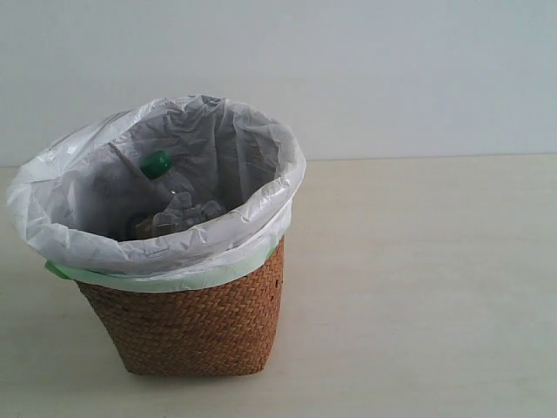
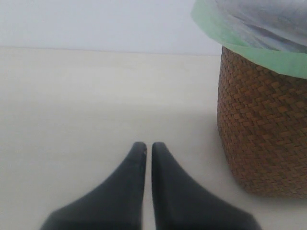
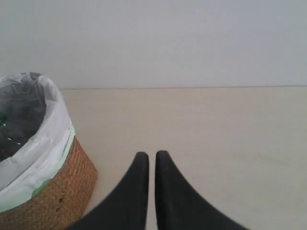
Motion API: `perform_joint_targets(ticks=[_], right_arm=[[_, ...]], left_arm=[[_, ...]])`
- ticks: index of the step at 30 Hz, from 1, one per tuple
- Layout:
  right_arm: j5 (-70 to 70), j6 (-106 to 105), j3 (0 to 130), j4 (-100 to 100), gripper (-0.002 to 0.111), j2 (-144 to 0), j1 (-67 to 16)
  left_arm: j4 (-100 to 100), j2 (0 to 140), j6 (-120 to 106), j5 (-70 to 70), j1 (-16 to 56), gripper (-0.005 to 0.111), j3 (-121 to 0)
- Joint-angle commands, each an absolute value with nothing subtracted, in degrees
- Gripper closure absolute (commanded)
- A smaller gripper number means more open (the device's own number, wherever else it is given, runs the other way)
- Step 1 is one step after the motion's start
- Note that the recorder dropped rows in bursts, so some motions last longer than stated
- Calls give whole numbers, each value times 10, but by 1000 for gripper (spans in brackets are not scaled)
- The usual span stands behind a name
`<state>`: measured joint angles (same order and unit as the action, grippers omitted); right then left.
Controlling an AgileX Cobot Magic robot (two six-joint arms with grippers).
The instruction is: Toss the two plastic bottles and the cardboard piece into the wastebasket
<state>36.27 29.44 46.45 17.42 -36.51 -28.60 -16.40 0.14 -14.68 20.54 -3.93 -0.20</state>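
Note:
The brown wicker wastebasket (image 1: 196,322) stands left of centre, lined with a white bag with a green rim. Inside it lies a clear plastic bottle with a green cap (image 1: 157,164), beside crumpled clear plastic (image 1: 187,213). The red-label bottle and the cardboard piece are hidden or out of view. My left gripper (image 2: 149,146) is shut and empty, well above the table beside the basket wall (image 2: 261,129). On the other side of the basket (image 3: 53,191), my right gripper (image 3: 151,155) is shut too, with nothing in it. Neither gripper shows in the exterior view.
A pale beige table (image 1: 418,287) carries the basket, with a plain white wall behind. Nothing else lies on the table in any view.

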Motion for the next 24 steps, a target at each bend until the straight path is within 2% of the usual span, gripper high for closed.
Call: perform_joint_targets(ticks=[1, 8, 18, 24], right_arm=[[316, 328, 344, 177, 108, -264, -285], [456, 328, 293, 168, 108, -199, -285], [453, 329, 293, 168, 108, -198, -289], [451, 329, 293, 171, 108, -137, -303]], left_arm=[[-162, 0, -149, 206, -41, 103, 0], [-162, 0, -149, 206, -41, 103, 0], [-162, 0, -149, 206, -41, 103, 0], [-162, 0, -149, 206, -41, 103, 0]])
